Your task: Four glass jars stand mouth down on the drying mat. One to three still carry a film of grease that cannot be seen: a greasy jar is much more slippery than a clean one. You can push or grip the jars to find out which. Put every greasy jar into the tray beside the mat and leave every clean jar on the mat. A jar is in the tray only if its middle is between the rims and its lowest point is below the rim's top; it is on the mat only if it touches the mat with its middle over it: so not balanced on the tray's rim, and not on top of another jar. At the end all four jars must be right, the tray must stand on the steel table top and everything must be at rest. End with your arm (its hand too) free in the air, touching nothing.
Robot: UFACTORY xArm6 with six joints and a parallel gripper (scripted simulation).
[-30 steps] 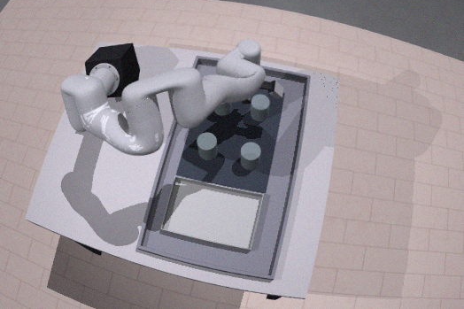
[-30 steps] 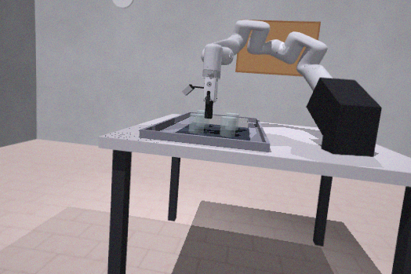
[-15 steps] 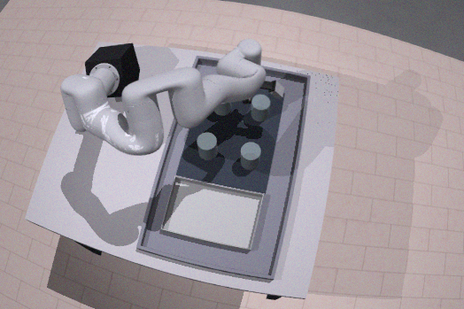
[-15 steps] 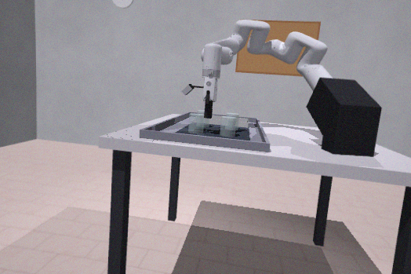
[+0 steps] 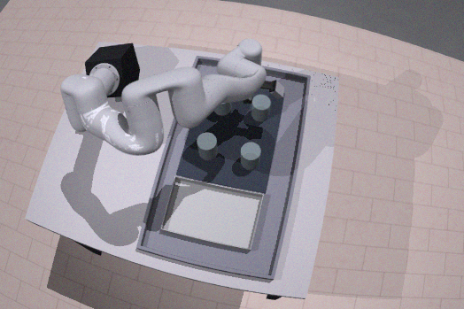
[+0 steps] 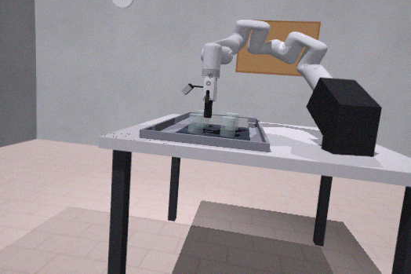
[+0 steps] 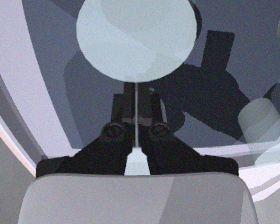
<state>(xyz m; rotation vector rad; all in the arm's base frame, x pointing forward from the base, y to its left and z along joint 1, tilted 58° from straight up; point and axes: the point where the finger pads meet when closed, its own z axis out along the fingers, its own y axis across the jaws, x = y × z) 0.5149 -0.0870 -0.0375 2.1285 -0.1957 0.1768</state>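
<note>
Four pale glass jars stand mouth down on the dark drying mat point(image 5: 230, 177). Three show whole in the top view: the back right jar point(image 5: 261, 107), the front left jar point(image 5: 206, 145) and the front right jar point(image 5: 251, 154). The back left jar point(image 5: 223, 108) point(image 7: 136, 26) is half hidden under the arm. My gripper point(image 7: 136, 91) point(image 6: 207, 115) is shut and empty, its fingertips low over the mat just at the back right jar's side. Another jar point(image 7: 263, 120) shows at the right of the wrist view. The pale tray point(image 5: 254, 221) beside the mat holds nothing.
The mat and tray lie inside a raised grey border point(image 5: 302, 137) point(image 6: 204, 140) on the table. The arm's black base box point(image 5: 112, 64) point(image 6: 345, 118) stands at the table's back corner. The arm's links hang over the back of the mat.
</note>
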